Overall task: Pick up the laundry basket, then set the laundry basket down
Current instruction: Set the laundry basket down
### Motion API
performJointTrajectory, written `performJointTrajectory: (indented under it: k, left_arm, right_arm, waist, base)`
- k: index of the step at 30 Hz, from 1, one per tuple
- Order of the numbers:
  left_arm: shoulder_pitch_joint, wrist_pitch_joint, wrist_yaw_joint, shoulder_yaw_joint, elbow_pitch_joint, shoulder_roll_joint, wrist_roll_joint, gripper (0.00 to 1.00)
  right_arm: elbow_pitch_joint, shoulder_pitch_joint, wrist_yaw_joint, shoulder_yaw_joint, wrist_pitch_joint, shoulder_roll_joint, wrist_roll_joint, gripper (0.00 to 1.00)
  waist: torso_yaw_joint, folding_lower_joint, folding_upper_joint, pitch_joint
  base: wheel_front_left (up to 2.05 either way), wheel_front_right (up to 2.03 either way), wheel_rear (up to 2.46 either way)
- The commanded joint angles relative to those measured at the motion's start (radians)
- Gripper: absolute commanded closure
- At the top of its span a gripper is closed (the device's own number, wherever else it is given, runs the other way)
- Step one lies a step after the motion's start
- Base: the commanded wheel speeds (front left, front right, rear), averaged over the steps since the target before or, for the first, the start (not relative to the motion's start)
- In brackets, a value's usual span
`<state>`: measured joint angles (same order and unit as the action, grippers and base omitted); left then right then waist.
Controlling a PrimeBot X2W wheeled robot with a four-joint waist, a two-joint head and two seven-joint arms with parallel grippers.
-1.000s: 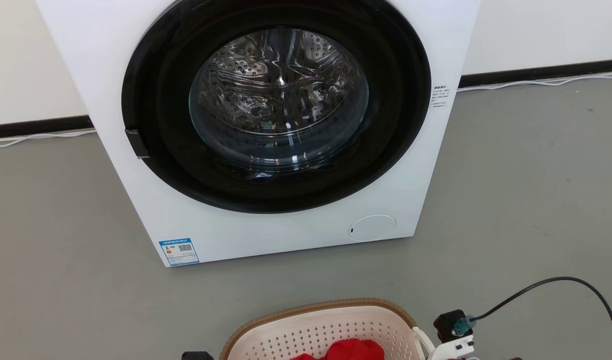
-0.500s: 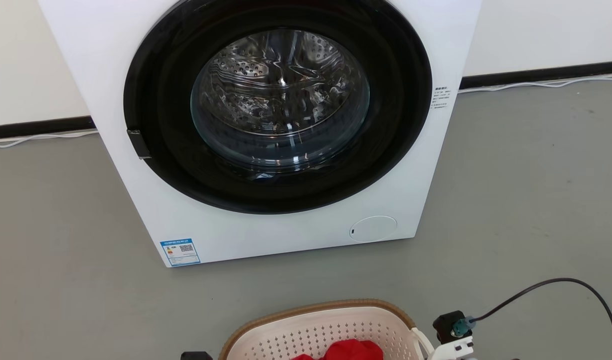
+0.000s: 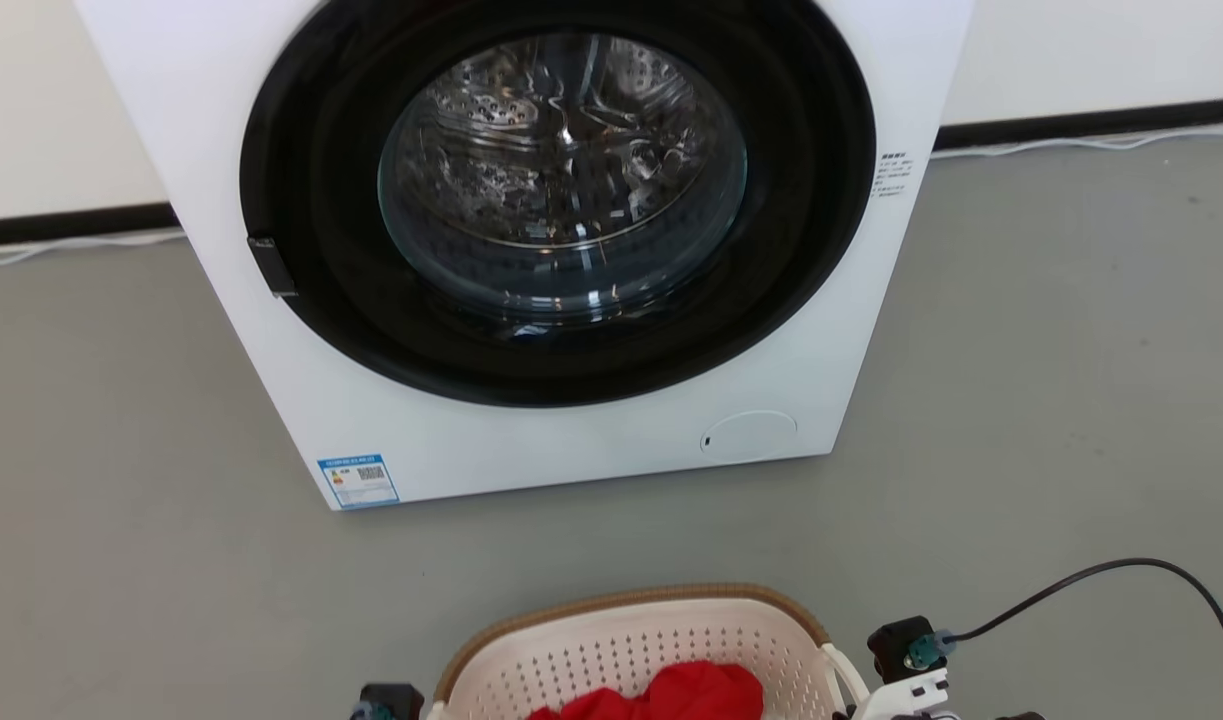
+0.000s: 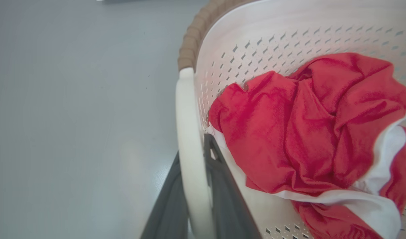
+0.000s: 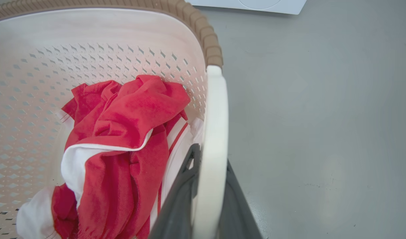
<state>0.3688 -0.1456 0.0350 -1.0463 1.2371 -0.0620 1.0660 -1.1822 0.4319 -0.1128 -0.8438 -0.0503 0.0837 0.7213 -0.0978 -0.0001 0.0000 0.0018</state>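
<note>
- Grey floor [image 3: 1051, 400] surrounds the laundry basket [image 3: 621, 640], low in the head view, between both arms.
- Left fingers [image 4: 222, 199] pinch its left handle [image 4: 188, 132]; right fingers [image 5: 179, 205] pinch its right handle [image 5: 216, 116]. A red garment [image 4: 305, 126] lies inside.
- Beyond, the washing machine [image 3: 531, 450] and basket now sit higher in frame than half a second ago: the camera moved, suggesting the carry is under way.

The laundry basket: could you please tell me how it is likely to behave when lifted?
Probably stiff: the laundry basket has a moulded, perforated wall and thick rim. Likely light, holding just crumpled red and white clothing. The left claw and right claw each pinch a smooth white handle, so it could slip or swing slightly.
</note>
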Motion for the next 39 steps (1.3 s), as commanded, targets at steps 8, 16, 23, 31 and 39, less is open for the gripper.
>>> performJointTrajectory:
  k: [8,16,23,31,39]
  left_arm:
    - [0.148,-0.048,-0.007,0.014,0.003,0.010,-0.001,1.00]
    - [0.273,-0.073,-0.013,0.027,0.018,-0.006,-0.009,1.00]
    - [0.398,-0.095,-0.010,0.035,0.023,-0.016,-0.023,1.00]
    - [0.547,-0.113,-0.001,0.049,0.013,-0.029,-0.052,1.00]
    - [0.655,-0.116,0.018,0.082,-0.049,-0.056,-0.121,1.00]
  right_arm:
    - [0.031,0.083,-0.018,-0.009,0.080,-0.033,0.002,1.00]
    - [-0.002,0.202,-0.018,0.012,0.157,-0.033,-0.022,1.00]
    - [-0.021,0.316,-0.018,0.028,0.214,-0.033,-0.045,1.00]
    - [-0.041,0.431,-0.018,0.050,0.266,-0.033,-0.066,1.00]
    - [-0.072,0.537,-0.018,0.106,0.303,-0.033,-0.086,1.00]
  waist:
    - [0.027,0.0001,0.0000,0.107]
    - [0.059,0.0001,0.0000,0.258]
    - [0.078,0.0001,0.0000,0.410]
    - [0.089,0.0001,0.0000,0.577]
    - [0.091,0.0001,0.0000,0.731]
  base:
    - [0.00,0.00,0.00]
    - [0.00,0.00,0.00]
    - [0.00,0.00,0.00]
    - [0.00,0.00,0.00]
    - [0.00,0.00,0.00]
